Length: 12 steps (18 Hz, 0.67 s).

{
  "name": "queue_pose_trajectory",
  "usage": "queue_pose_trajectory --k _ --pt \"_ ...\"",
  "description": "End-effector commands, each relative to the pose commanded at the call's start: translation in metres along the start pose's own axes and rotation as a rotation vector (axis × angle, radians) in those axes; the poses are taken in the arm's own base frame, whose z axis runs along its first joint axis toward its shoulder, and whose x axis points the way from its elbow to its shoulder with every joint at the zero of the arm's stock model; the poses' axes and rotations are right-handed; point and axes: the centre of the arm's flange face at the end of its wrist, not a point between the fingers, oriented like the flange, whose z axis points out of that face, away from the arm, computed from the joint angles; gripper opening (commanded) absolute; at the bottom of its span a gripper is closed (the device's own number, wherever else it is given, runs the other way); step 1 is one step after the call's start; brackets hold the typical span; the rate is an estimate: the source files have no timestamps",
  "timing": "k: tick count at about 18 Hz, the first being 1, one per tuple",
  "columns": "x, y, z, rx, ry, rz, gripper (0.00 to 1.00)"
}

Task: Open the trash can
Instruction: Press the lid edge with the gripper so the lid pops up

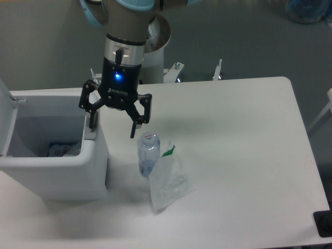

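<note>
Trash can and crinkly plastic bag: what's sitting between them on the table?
In the camera view, a small clear water bottle stands between the trash can and the plastic bag, touching the bag's edge.

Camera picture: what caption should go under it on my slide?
Robot gripper, jaws open, beside the open white trash can, with a water bottle and plastic bag on the table.
</note>
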Motion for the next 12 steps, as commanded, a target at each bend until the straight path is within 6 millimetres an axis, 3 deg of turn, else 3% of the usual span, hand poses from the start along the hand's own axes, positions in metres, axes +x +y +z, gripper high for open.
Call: queue_pose_trajectory --k 2,5,12 --pt "-0.007 -0.009 -0.011 0.022 -0.021 0.008 1.0" --pt "-0.035 -0.01 -0.026 0.039 -0.071 -0.016 1.0" --pt "-0.109 0.022 -0.038 -0.082 -0.284 0.035 1.0"
